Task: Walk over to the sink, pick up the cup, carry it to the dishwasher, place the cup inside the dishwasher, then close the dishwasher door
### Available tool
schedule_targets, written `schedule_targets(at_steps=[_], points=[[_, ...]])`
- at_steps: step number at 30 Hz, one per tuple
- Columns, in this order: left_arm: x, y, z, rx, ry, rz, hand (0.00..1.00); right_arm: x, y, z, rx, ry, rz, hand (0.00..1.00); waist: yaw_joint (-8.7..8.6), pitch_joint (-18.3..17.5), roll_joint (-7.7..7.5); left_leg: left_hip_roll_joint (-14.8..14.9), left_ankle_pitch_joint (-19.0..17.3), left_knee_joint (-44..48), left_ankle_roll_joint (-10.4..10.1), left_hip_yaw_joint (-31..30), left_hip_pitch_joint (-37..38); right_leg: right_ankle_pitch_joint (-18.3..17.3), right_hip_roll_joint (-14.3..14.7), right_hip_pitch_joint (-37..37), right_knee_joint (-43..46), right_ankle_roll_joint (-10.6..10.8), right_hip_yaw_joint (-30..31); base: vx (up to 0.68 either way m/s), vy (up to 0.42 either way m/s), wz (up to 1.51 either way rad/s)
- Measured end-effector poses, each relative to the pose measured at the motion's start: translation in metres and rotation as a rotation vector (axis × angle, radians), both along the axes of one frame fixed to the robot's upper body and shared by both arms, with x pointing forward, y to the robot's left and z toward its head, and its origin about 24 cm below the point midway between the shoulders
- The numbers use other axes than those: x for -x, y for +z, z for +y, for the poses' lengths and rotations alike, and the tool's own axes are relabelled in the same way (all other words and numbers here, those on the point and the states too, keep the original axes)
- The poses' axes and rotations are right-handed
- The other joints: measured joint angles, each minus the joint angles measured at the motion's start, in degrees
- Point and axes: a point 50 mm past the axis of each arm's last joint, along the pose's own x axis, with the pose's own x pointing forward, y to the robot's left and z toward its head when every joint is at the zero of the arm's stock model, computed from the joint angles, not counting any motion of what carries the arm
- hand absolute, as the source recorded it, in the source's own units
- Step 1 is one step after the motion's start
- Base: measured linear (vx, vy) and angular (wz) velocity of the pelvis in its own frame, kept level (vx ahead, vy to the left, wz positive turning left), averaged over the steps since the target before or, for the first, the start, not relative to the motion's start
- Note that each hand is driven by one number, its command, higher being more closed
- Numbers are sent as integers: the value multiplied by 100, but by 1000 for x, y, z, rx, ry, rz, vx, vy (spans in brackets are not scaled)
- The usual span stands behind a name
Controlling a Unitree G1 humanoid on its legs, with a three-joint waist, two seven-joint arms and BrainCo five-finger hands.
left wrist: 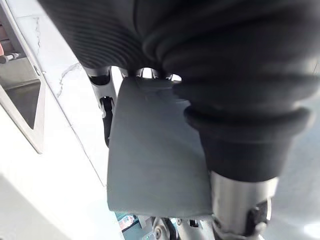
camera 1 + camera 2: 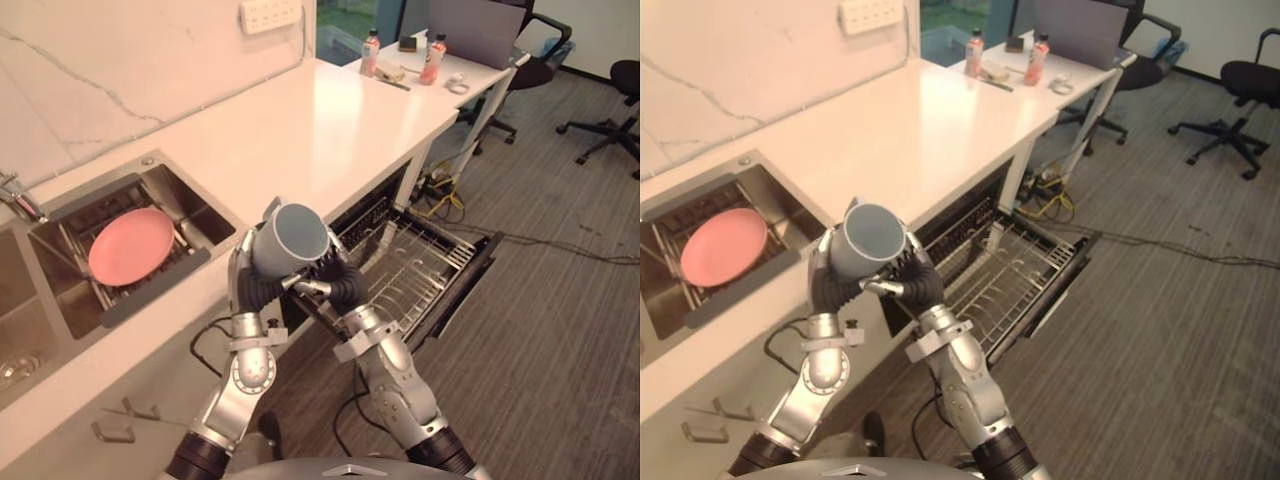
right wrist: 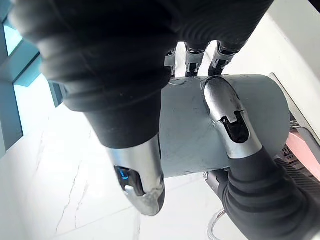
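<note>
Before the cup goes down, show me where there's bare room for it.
Bare: the white counter between the sink and the bottles, and the pulled-out dishwasher rack. Crowded: the sink, with the pink plate; the far end by the bottles.

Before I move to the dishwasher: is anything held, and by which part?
The grey cup, clasped round its side wall by left hand and right hand.
</note>
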Motion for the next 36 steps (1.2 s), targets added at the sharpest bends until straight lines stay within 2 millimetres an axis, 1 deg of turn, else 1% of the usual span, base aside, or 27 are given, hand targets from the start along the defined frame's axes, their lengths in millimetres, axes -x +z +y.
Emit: schedule_targets(at_steps=[3, 8, 9, 24, 27, 32, 33, 35, 36], points=[[1, 6, -3, 4, -13, -26, 100, -2, 3, 1, 5, -2, -12, 0, 0, 0, 0, 0, 6, 7, 2, -10, -5, 4, 0, 2, 0, -4, -2, 0, 0, 0], [2, 6, -6, 3, -27, -27, 100, -4, 5, 1, 1, -26, -9, 0, 6, -5, -7, 0, 15, 39, 6, -80, -60, 8, -2, 6, -5, -7, -59, -13, -5, 6], [3, 6, -8, 3, -37, -26, 100, -4, 5, 1, 0, -33, -5, 100, 8, -5, -7, 2, 17, 55, 6, -98, -83, 13, -1, 5, -13, -6, -96, -18, -9, 9], [4, 4, -11, 1, -50, -21, 100, -1, 8, 4, 45, -121, -44, 100, 60, -9, -5, 12, 21, 77, 1, -97, -87, 54, 4, 8, -15, 36, -83, -1, -1, 0], [4, 2, -10, -4, -50, -12, 100, -1, 9, 3, 71, -166, -64, 100, 60, -41, -8, 13, 20, 79, 1, -95, -87, 57, 4, 8, -17, 38, -50, 0, 0, 0], [7, -10, -10, -4, -68, 45, 100, -2, 9, 1, 78, -211, -54, 100, 55, -107, -5, 20, 16, 82, -4, -85, -86, 59, 8, 4, -23, 29, -18, 0, 0, -1], [8, -13, -10, 4, -72, 60, 0, -2, 10, 1, 88, -216, -61, 100, 53, -107, -5, 22, 14, 82, -8, -80, -86, 60, 9, 2, -26, 22, -9, 0, 0, 0], [10, -15, -11, 12, -76, 75, 0, -2, 12, 0, 93, -224, -76, 100, 55, -107, -5, 21, 7, 82, -18, -77, -86, 63, 8, 1, -27, 18, -3, 0, 0, 0], [12, -20, -11, 4, -82, 99, 0, -1, 18, -2, 77, -233, -99, 100, 54, -108, -4, 21, 7, 82, -17, -74, -86, 65, 7, 0, -27, 17, 0, 0, 0, 0]])
